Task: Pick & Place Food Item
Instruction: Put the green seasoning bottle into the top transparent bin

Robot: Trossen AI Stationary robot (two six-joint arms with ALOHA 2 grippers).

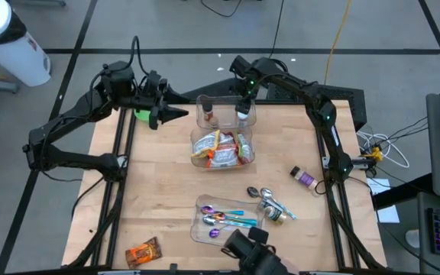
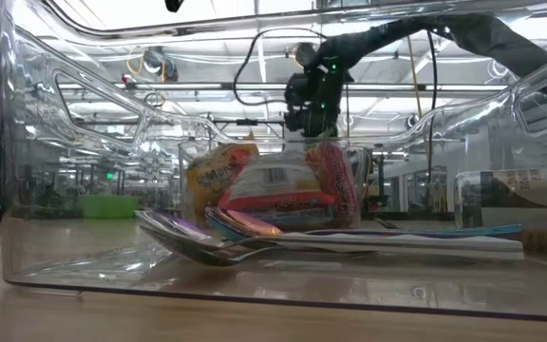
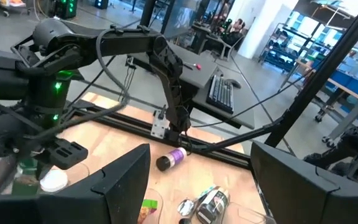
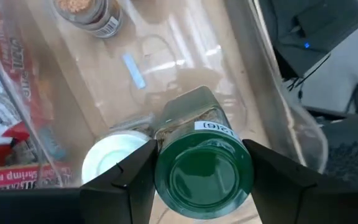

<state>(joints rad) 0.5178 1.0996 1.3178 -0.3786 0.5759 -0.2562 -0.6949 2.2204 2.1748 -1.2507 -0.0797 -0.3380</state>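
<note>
A spice jar with a green lid (image 4: 204,177) stands inside the far clear bin (image 1: 228,101), with my right gripper (image 4: 201,182) shut on it from above. Beside it is a white-lidded jar (image 4: 114,163), and a brown-filled jar (image 4: 86,12) sits farther along the bin. In the high view my right gripper (image 1: 244,107) hides the green lid. The middle clear bin (image 1: 198,156) holds snack packets (image 1: 221,149). My left gripper (image 1: 170,113) hangs raised and open at the table's far left, holding nothing. My right gripper pinches the jar at its green lid (image 4: 166,186), one finger (image 4: 129,180) on each side. The fingers come from above, pointing steeply down. The jar stays upright, lid up, inside the far bin. Whether its base touches the bin floor is hidden by the jar itself.
A near clear bin (image 1: 205,233) holds coloured spoons. Loose spoons and a jar (image 1: 270,205) lie to its right. A purple-labelled jar (image 1: 304,178) lies near the right edge. A snack packet (image 1: 143,252) sits at the near left, with bare wood around it.
</note>
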